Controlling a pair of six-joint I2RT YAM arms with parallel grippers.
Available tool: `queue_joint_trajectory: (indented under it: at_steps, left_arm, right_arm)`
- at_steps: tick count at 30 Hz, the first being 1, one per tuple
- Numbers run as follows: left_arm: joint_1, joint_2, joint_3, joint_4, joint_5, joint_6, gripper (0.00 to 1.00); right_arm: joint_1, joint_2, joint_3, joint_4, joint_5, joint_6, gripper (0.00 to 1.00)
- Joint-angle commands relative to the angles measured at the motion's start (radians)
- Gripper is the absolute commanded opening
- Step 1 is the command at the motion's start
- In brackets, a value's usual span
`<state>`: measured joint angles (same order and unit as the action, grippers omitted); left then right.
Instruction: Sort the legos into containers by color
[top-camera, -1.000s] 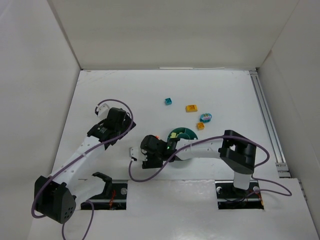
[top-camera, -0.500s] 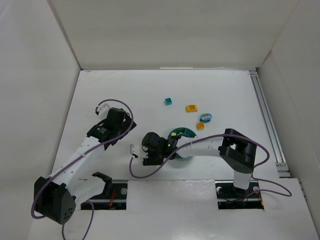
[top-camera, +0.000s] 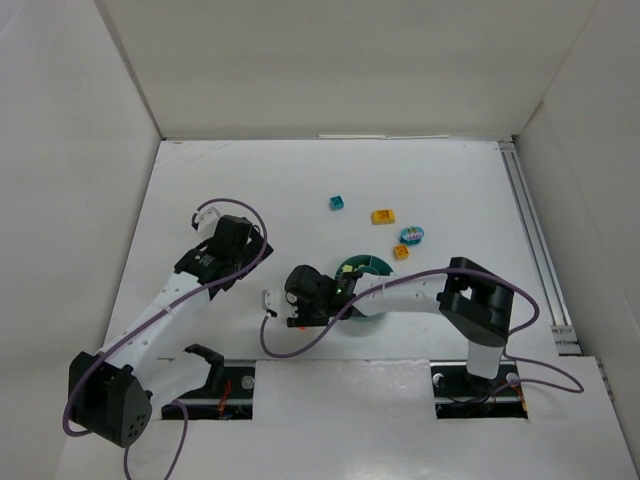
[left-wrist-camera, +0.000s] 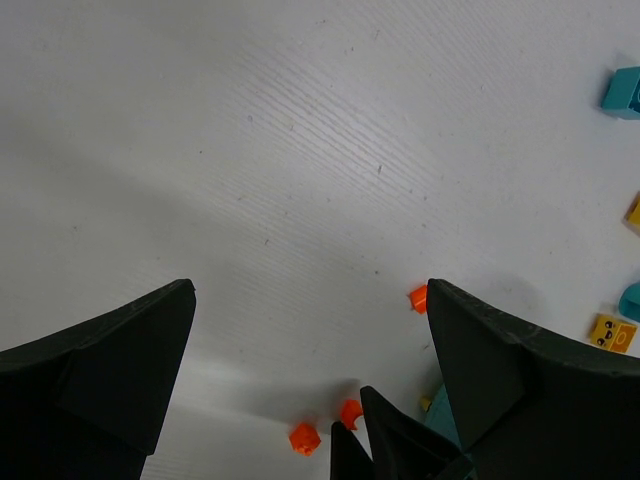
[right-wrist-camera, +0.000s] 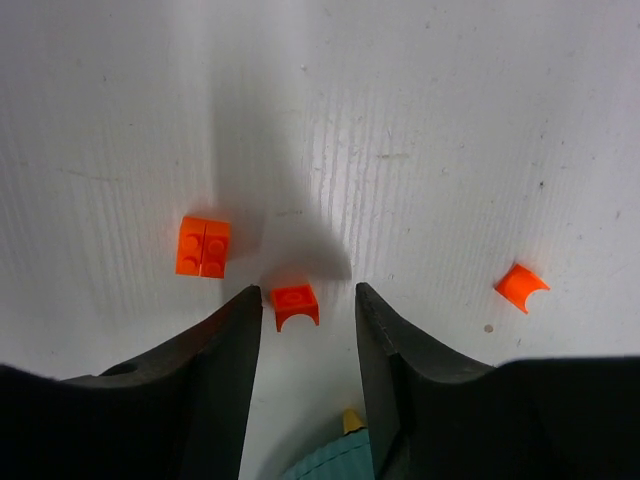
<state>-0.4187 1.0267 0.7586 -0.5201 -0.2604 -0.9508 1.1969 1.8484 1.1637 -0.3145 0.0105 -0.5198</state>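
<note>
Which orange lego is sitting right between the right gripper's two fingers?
The little arched orange piece in the middle, between the fingers of the right gripper. The four-stud orange brick lies outside one finger, the curved orange bit well beyond the other.

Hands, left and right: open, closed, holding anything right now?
Left hand: open, empty.
Right hand: open, straddling a small orange arched plastic brick, not gripping it.

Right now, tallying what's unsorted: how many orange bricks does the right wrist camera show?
3: a square brick left of the right gripper, an arched brick between its fingers, a curved piece far right. The fingers may hide others.
</note>
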Motion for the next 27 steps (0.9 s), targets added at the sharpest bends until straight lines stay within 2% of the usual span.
queue_joint_trajectory:
  at_steps: [1, 3, 10, 23, 27]
  left_arm:
    - [0.003, -0.001, -0.015, 0.018, 0.001, 0.010, 1.00]
    - [0.003, -0.001, -0.015, 0.019, 0.001, 0.010, 1.00]
    - [0.003, -0.010, -0.015, 0.019, 0.001, 0.010, 1.00]
    - [0.003, -0.010, -0.005, 0.037, 0.021, 0.032, 1.00]
    - [0.003, -0.010, -0.005, 0.048, 0.046, 0.073, 1.00]
  right_arm:
    - [-0.007, -0.023, -0.022, -0.021, 0.003, -0.003, 0.48]
    - [-0.007, -0.023, -0.022, -0.021, 0.014, -0.003, 0.41]
    - [-0.007, -0.055, -0.013, -0.031, 0.002, -0.003, 0.27]
    - [-0.007, -0.296, -0.013, -0.032, -0.038, -0.013, 0.23]
    - [-0.016, -0.414, -0.036, -0.090, 0.023, 0.023, 0.23]
